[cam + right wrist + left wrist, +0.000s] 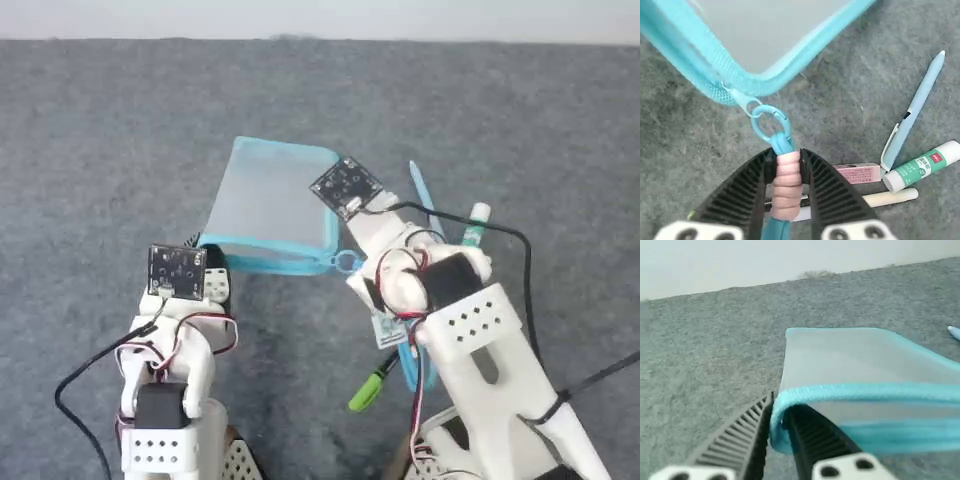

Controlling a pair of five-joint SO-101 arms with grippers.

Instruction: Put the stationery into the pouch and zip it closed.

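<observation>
We anchor the pouch corner, pinched in the left gripper; the right gripper pinches the zipper pull to slide it.

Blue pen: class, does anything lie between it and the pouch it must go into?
Nothing visible lies between them: bare grey mat separates the blue pen from the pouch corner. The right hand, shut on the zip pull, sits at that corner. Whether the zip is open cannot be told.
</observation>
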